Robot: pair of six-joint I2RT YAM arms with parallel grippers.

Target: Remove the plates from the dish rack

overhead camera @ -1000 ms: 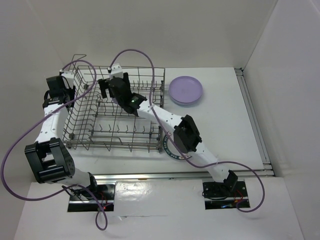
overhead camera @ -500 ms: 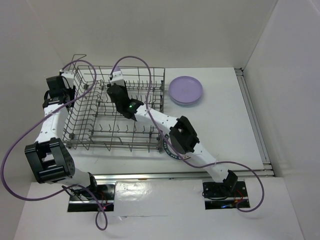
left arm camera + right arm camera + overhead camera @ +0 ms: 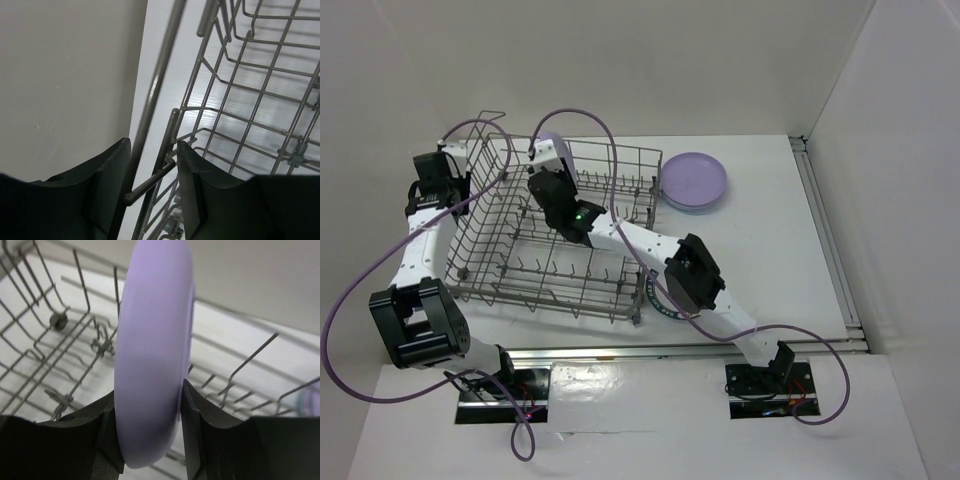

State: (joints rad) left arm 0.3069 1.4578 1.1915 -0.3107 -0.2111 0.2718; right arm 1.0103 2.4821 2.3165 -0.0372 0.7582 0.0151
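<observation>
The grey wire dish rack (image 3: 510,262) sits skewed on the left of the table. My right gripper (image 3: 546,165) is shut on a lavender plate (image 3: 552,138) and holds it on edge at the rack's far side. In the right wrist view that plate (image 3: 155,340) stands upright between the fingers (image 3: 112,440), with the rack's tines (image 3: 65,355) below. My left gripper (image 3: 458,166) is at the rack's far left rim. Its jaws (image 3: 152,175) are closing on the rim wire (image 3: 150,105). A lavender plate tops a small stack (image 3: 692,180) right of the rack.
A white plate with a dark-blue patterned rim (image 3: 658,300) lies partly under my right arm by the rack's near right corner. The back wall stands close behind the rack. A metal rail (image 3: 830,240) runs along the table's right edge.
My right gripper has shut on the lavender plate. The rack has swung, its near right corner shifting toward the near edge. The left gripper stays put.
</observation>
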